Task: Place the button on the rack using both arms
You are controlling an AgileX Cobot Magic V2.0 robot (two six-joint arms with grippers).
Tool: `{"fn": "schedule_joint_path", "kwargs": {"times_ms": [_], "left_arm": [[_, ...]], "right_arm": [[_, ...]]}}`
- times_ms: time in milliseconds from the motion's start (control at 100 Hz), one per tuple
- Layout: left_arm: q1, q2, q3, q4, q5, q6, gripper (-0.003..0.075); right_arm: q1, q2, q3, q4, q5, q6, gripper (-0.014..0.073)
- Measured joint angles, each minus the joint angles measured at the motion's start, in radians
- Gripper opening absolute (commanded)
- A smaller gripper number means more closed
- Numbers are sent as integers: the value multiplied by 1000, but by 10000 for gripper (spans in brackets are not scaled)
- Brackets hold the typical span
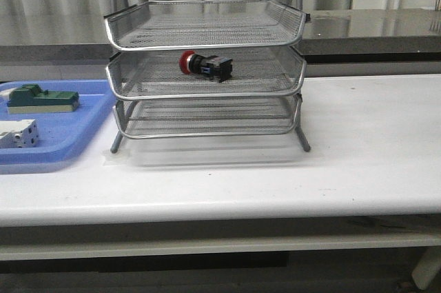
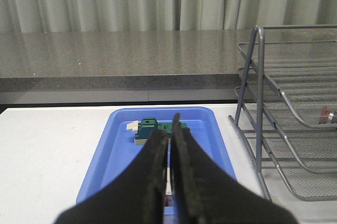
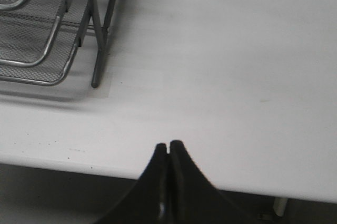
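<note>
Button placement looked finished, judged by how things lay. Nearest the robot, the right hand (image 3: 168, 147) hung over the front edge of the table (image 1: 358, 162), its fingers pressed together and empty, well to the right of the rack (image 1: 207, 76). The left hand (image 2: 168, 129) was likewise closed on nothing, left of the rack and above the blue tray (image 1: 62, 145), which held a green block (image 1: 41, 98) and a white switch (image 1: 17, 133). Farther in, the button (image 1: 205, 65) lay on its side in the rack's middle tier, a little left of centre, its long axis running across the rack with the red cap pointing left. The left hand seemed the nearer of the two, though the wrist view showed only a sliver of the button.
</note>
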Motion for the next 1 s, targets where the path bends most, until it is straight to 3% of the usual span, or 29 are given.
{"fn": "schedule_joint_path", "kwargs": {"times_ms": [490,1000], "left_arm": [[0,0,0,0,0,0,4],[0,0,0,0,0,0,4]], "right_arm": [[-28,-437,259,0,-14,2,-57],[-28,-493,266,0,-14,3,-57]]}}
